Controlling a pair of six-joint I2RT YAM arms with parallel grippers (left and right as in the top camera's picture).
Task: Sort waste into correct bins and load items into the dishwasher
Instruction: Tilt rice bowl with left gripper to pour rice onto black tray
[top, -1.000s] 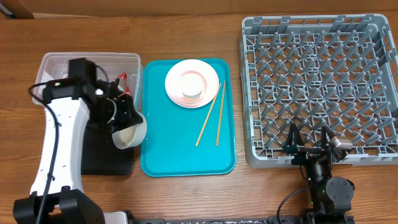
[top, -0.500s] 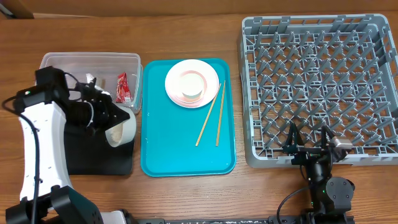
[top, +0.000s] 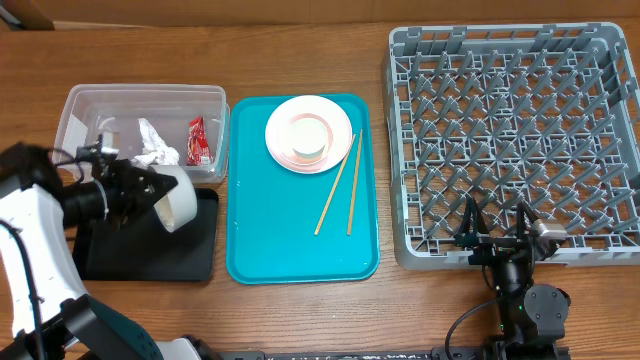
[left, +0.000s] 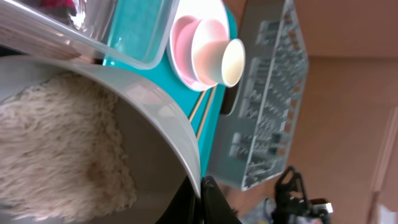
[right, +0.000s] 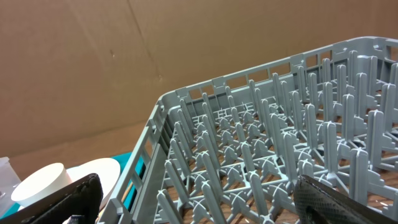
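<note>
Left gripper (top: 152, 188) farther left, fingertips visible at tipped bowl's rim

Overhead, light falls evenly from above: the table (top: 300, 300) is bright, shadows are soft and short, and the plate (top: 283, 118) is nearly washed out to white. In the left wrist view the bowl (left: 155, 124) and rice (left: 56, 155) sit very close to the lens and blur. In the right wrist view the rack (right: 261, 155) is sharp, while the fingers (right: 68, 199) at the bottom corners are dark and soft.
</note>
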